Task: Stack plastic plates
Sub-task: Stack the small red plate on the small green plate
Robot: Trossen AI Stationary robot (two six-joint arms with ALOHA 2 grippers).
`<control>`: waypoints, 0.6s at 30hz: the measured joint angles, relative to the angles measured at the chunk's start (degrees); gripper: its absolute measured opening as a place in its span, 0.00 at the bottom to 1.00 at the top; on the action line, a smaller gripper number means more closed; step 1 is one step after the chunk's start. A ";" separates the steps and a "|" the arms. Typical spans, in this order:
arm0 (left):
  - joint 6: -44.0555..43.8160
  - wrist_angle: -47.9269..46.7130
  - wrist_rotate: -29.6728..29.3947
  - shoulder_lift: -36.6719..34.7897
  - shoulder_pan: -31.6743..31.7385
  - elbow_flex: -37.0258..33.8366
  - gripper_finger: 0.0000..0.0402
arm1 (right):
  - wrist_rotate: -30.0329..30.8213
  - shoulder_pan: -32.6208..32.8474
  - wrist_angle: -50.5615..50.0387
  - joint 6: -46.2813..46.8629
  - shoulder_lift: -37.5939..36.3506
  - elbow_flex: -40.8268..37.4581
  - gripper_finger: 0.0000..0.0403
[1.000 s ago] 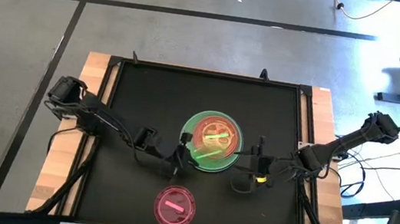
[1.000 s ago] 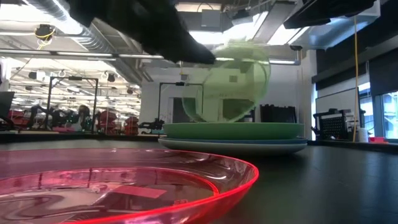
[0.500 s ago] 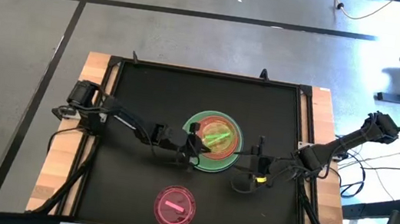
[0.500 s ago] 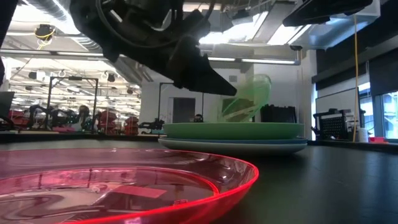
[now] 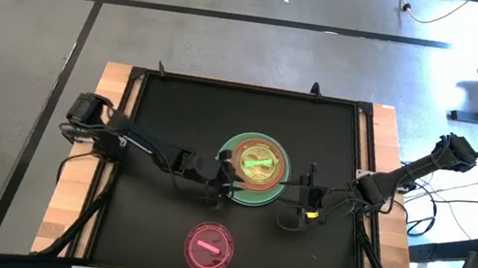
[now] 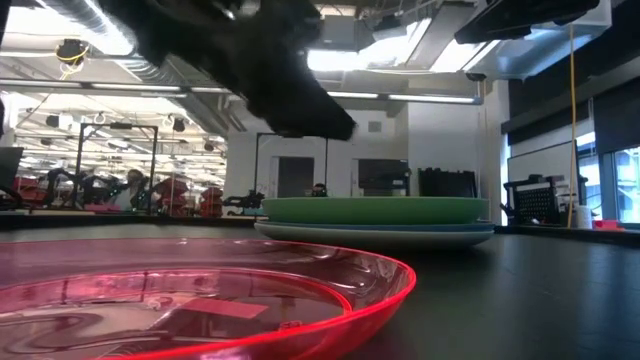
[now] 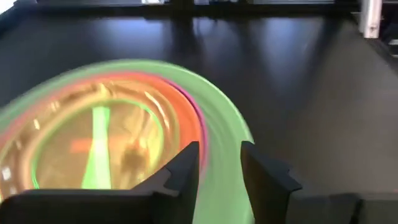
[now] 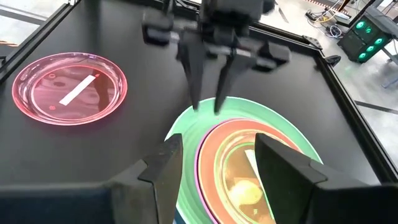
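A stack of plastic plates [image 5: 255, 169] sits mid-table: a large green plate [image 7: 227, 130], above it purple and orange rims [image 7: 194, 124]. A small translucent green plate [image 5: 258, 163] lies flat on top. A pink-red translucent plate [image 5: 208, 247] rests alone near the front edge. My left gripper [image 8: 206, 107] hovers open over the stack's left rim, fingers pointing down, nothing between them. My right gripper [image 8: 217, 180] is open beside the stack's right rim, holding nothing.
The stack shows from the side in the low view [image 6: 375, 215], with blue and white plates under the green one. The black table top [image 5: 176, 117] has a raised frame around it, with wooden margins at the left and right.
My left gripper brought the small translucent green plate over the stack, tilted on edge, lowered it and let go. The plate has dropped from tilted to lying flat on top of the stack. The gripper has drawn back a little toward the table's left.
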 joint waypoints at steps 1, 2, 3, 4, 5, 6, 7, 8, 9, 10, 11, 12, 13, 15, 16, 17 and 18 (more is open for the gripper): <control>-1.81 -2.53 -0.01 -1.52 -0.64 0.02 0.29 | 0.00 0.00 0.02 0.02 0.00 0.01 0.47; -3.73 -5.23 0.13 -2.78 -1.35 0.01 0.29 | 0.00 0.00 0.00 0.01 0.00 0.00 0.47; -5.92 -6.98 0.73 -3.78 -2.02 0.01 0.30 | 0.00 0.00 0.00 0.00 0.00 0.00 0.47; -8.23 -8.68 1.70 -4.59 -2.78 0.02 0.30 | 0.00 0.00 0.02 0.02 0.00 0.00 0.47; -10.61 -10.70 2.81 -5.26 -3.65 0.02 0.30 | 0.00 0.00 0.00 0.02 0.00 0.00 0.47; -12.93 -12.32 4.04 -5.49 -4.54 0.02 0.30 | -0.01 0.00 0.02 0.02 0.00 0.00 0.47; -15.15 -13.12 5.36 -5.52 -5.38 0.02 0.30 | 0.00 0.00 0.04 0.01 0.00 0.01 0.47; -17.16 -14.06 6.53 -5.52 -6.33 0.02 0.30 | 0.00 0.00 0.03 0.01 0.00 0.00 0.47; -18.96 -15.31 7.44 -5.52 -7.34 0.00 0.30 | 0.00 0.00 0.05 0.02 0.00 0.00 0.47; -20.55 -16.29 8.04 -5.44 -8.23 0.00 0.29 | 0.00 0.00 0.09 0.02 0.00 0.00 0.47; -21.76 -16.64 8.12 -5.05 -9.15 0.01 0.29 | 0.00 0.00 0.11 0.02 0.00 0.00 0.47; -22.70 -17.21 8.04 -4.65 -9.96 0.02 0.29 | 0.00 0.00 0.15 0.01 0.00 0.00 0.47; -23.62 -18.26 7.36 -4.26 -10.75 -0.02 0.29 | 0.00 0.00 0.24 0.00 0.00 0.00 0.47; -25.19 -18.55 6.18 -3.13 -12.07 -0.06 0.28 | 0.00 0.00 0.30 0.00 0.00 0.00 0.47; -25.47 -18.51 5.77 -2.50 -12.48 -0.05 0.28 | 0.00 0.00 0.34 0.01 0.00 0.00 0.47; -25.88 -18.55 5.82 -1.87 -12.84 -0.05 0.27 | 0.00 0.00 0.34 0.00 0.00 0.00 0.47; -26.52 -18.57 5.90 -1.06 -13.19 -0.05 0.27 | -0.01 0.00 0.39 0.02 0.01 0.00 0.47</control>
